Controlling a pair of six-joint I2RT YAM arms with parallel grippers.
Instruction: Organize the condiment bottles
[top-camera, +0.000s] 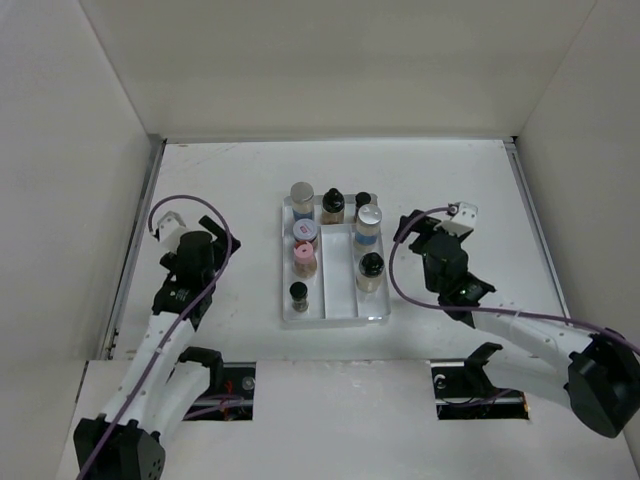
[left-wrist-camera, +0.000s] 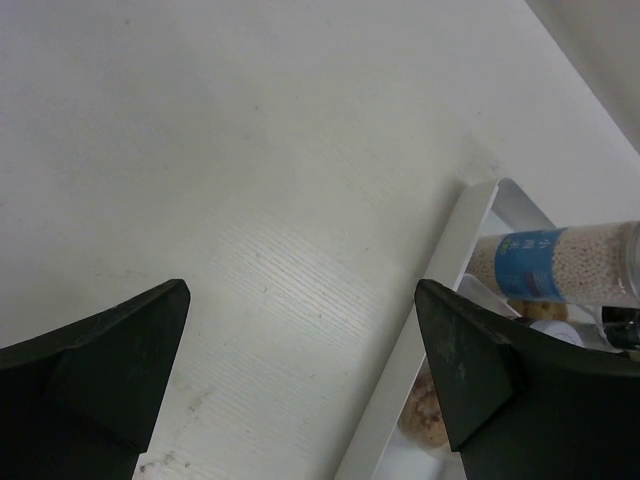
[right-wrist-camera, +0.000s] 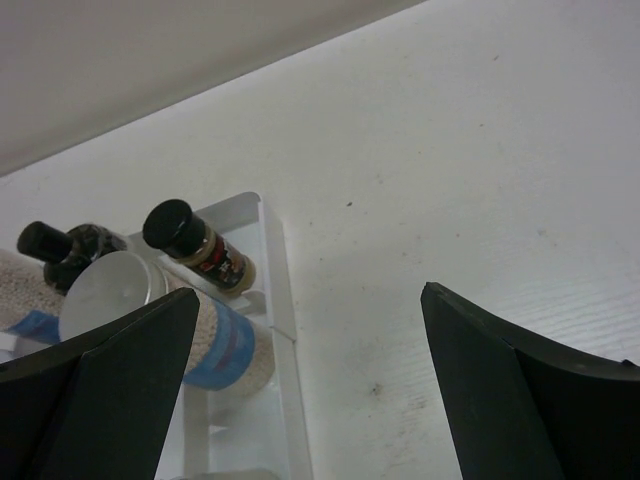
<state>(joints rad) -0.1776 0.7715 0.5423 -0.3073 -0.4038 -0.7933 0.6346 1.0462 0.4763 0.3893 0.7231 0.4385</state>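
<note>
By the look of it, you are at or near the end of the sorting. All the condiment bottles (top-camera: 305, 255) stand upright inside the white tray (top-camera: 340, 319) at the middle of the bench, and none shows on the bare bench top (top-camera: 220, 180). They crowd the tray's far end and its left and right lanes. The count from above is unsure, seven or perhaps eight. Your left gripper (left-wrist-camera: 300, 292) is spread wide and holds nothing, over bare bench just beside the tray's left wall. Your right gripper (right-wrist-camera: 310, 292) is likewise spread and empty, just off the tray's right wall, and nearest it are the silver-capped jar (right-wrist-camera: 115, 290) and a small black-capped bottle (right-wrist-camera: 190, 240). If any bottle needs shifting, you would have to come down squarely over its cap without knocking its neighbours. Otherwise the next move is to draw both arms toward the near edge.
</note>
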